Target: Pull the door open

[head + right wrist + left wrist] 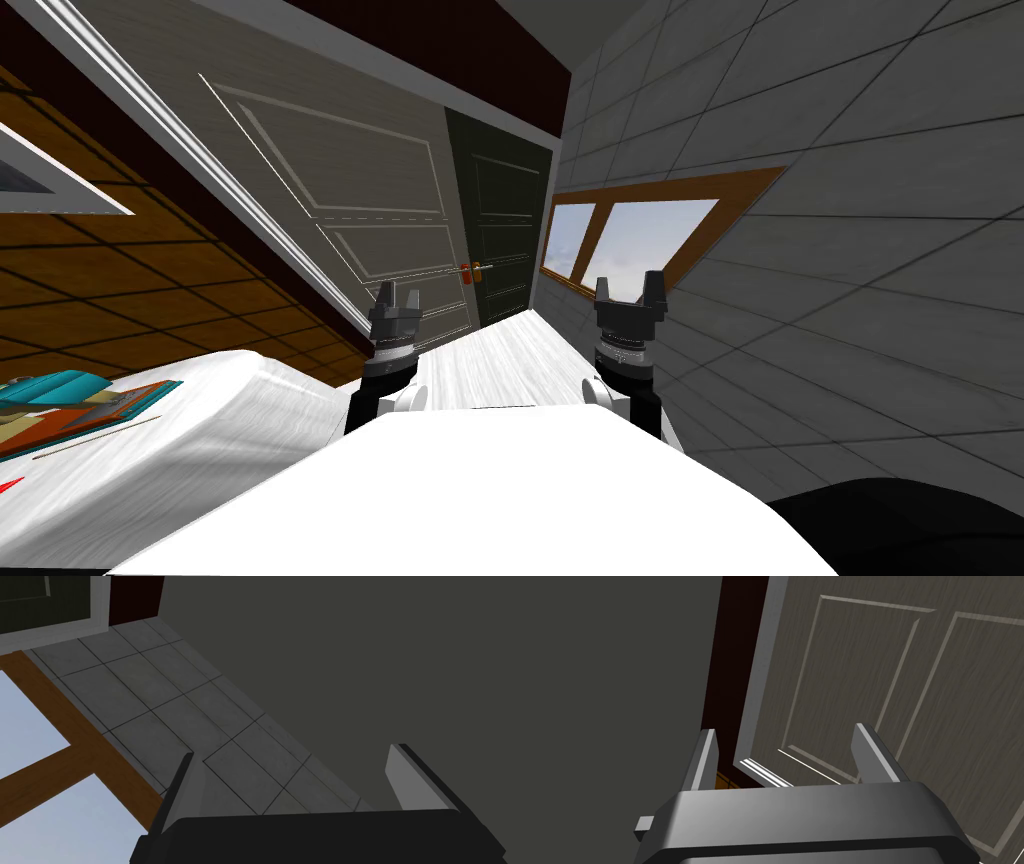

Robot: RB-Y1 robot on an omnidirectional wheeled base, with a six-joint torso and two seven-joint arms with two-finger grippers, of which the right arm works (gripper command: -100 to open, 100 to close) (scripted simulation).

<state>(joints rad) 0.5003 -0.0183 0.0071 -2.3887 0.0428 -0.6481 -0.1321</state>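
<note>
Far left there's a white surface (200,440) with some teal and brown stuff (60,395) lying on it, can't tell what exactly. Next over, the left pincer (398,292) is up in front of the robot, released, fingers spread with nothing between them. It's pointed at the pale grey panelled door (340,190) but not touching it. That door is the left leaf of a double door in the wall ahead. Its thin handle (472,269), with a reddish bit on it, sits at the far edge, well beyond the pincer. Just past that is the dark right leaf of the same double door. The right pincer (630,285) is released too, empty, near the wood-framed window (640,235) in the grey tiled wall (850,250).
</note>
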